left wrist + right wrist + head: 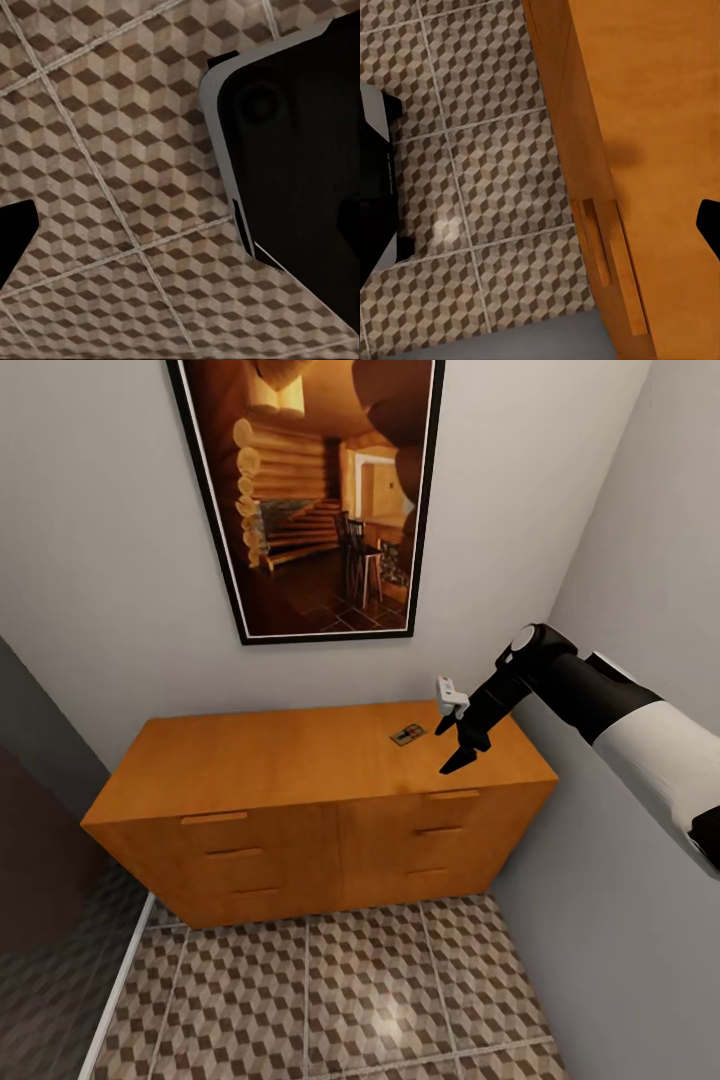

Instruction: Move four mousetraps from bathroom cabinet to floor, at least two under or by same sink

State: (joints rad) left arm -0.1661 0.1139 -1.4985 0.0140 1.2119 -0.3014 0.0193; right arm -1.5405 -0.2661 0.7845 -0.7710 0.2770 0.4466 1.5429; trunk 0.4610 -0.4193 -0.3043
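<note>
One mousetrap [407,735] lies flat on the top of the cabinet [300,760], toward its right end and nearer the back edge than the front. It is too small for you to read more than a tan board with dark wire and a reddish spot.

Your right gripper [462,752] hangs just right of the mousetrap, above the cabinet top and not touching the trap. The right arm comes in from the right edge of the head view, white sleeve first, then black forearm, bent at the wrist so the fingers point down and toward the cabinet's front edge. The dark fingers are spread, with a clear gap between their tips. In the right wrist view only a black fingertip [709,225] shows, over the cabinet top near its front edge, with a drawer handle [601,244] below.

The left wrist view looks down on the bathroom floor [112,187], with part of the robot's dark body [300,150] cut off at the frame edge. You cannot tell that gripper's state.

The cabinet's drawers are shut, hiding their contents.
</note>
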